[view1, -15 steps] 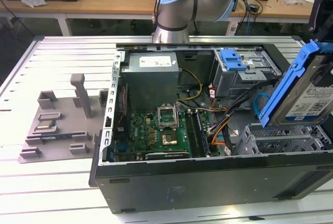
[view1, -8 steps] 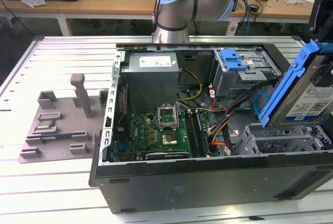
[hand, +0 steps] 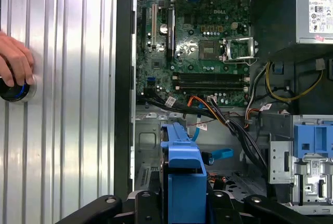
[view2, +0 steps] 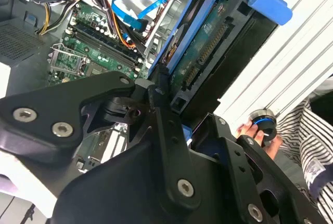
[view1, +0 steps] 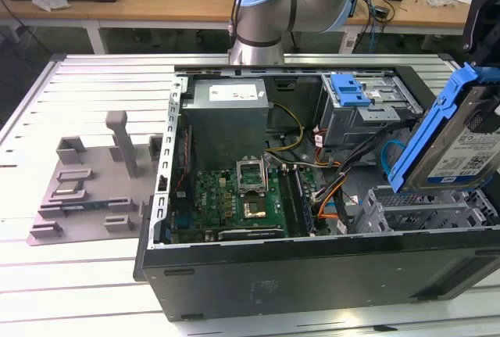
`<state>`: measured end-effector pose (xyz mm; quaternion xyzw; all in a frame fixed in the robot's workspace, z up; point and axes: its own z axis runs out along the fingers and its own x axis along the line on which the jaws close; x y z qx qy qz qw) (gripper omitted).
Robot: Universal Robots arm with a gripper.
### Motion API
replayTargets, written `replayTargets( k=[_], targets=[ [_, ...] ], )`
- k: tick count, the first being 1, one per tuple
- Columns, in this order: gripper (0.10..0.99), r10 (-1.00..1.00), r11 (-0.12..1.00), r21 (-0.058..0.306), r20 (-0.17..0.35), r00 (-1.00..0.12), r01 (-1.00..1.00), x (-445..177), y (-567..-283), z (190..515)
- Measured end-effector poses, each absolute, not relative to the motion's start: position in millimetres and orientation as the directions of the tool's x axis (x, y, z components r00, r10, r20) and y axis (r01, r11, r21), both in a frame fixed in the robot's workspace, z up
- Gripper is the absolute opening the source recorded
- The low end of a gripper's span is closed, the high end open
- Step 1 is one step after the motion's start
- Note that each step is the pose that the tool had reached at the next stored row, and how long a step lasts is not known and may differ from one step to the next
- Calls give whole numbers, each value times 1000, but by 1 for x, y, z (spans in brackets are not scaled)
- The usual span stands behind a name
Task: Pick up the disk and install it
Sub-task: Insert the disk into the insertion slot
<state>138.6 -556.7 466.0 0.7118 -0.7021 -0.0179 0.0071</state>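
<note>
Above the drive bay [view1: 422, 212], at the exterior view's right, your pincer [view2: 174, 109] grips the disk [view1: 461, 141], tilted in air: pickup is done, installing not yet.

This looks like a robotics lab or test workshop. A robot arm [view1: 266, 8] rises at the far side of a slotted aluminium table [view1: 94, 79]. An open computer case [view1: 312, 274] lies on the table with its board bare. The gripper [hand: 184, 206] holds a disk [view1: 461, 141] above the case. A grey parts fixture [view1: 86, 196] sits beside it. Wooden benches [view1: 156, 1] behind are strewn with cables. A person's hand [hand: 15, 60] rests on a round knob [hand: 11, 90].
</note>
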Motion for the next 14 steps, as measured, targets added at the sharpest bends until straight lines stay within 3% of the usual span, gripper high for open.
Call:
replayTargets(
  k=[14],
  targets=[
    [369,-1000,5,36,-16,-6,-999,137,-550,439]
  ],
)
